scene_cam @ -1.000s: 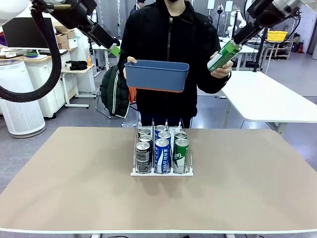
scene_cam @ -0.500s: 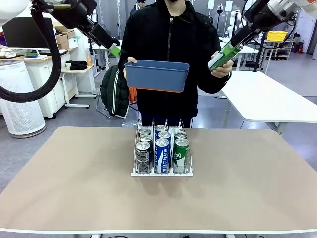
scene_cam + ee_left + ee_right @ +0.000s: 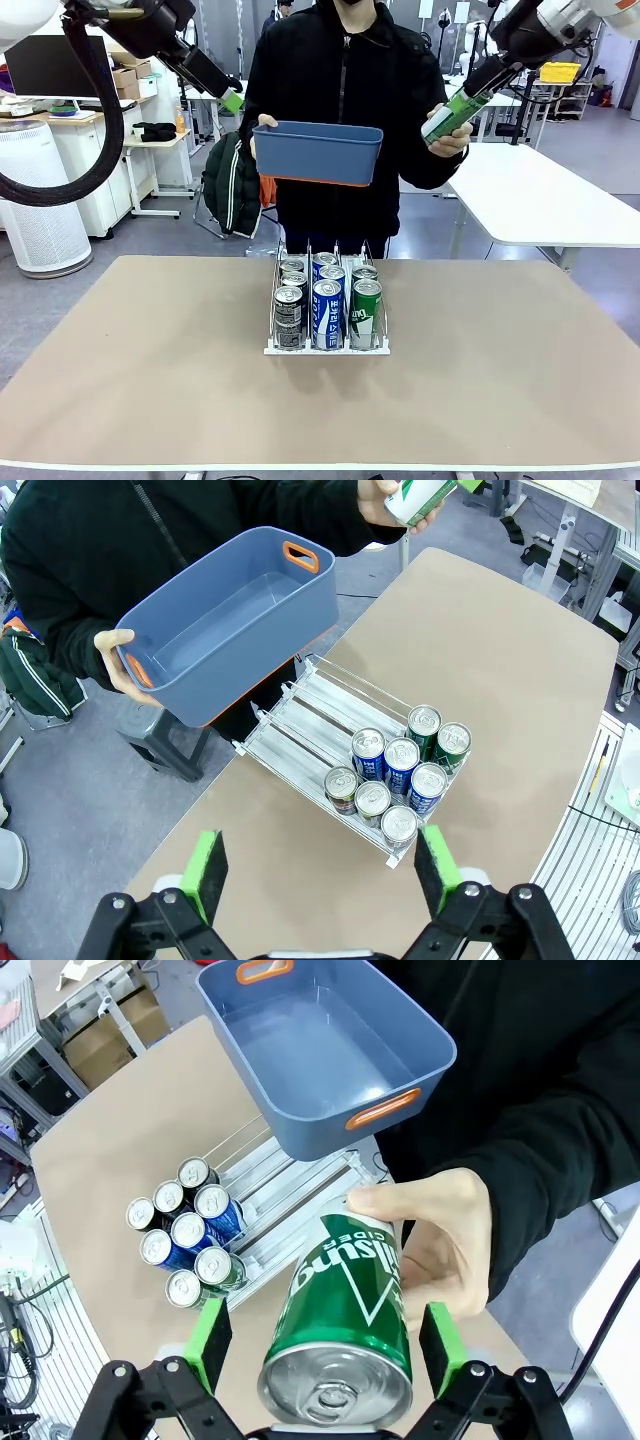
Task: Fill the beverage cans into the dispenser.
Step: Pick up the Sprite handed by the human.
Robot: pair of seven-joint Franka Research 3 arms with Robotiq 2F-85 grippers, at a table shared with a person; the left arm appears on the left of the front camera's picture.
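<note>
Front view: the dispenser sits mid-table with eight beverage cans in its lanes; a person holds a blue tub and a green can at the right gripper; left wrist view: left gripper gapes wide, empty, above the rack; right wrist view: right gripper's fingers spread either side of the green can, not touching
</note>
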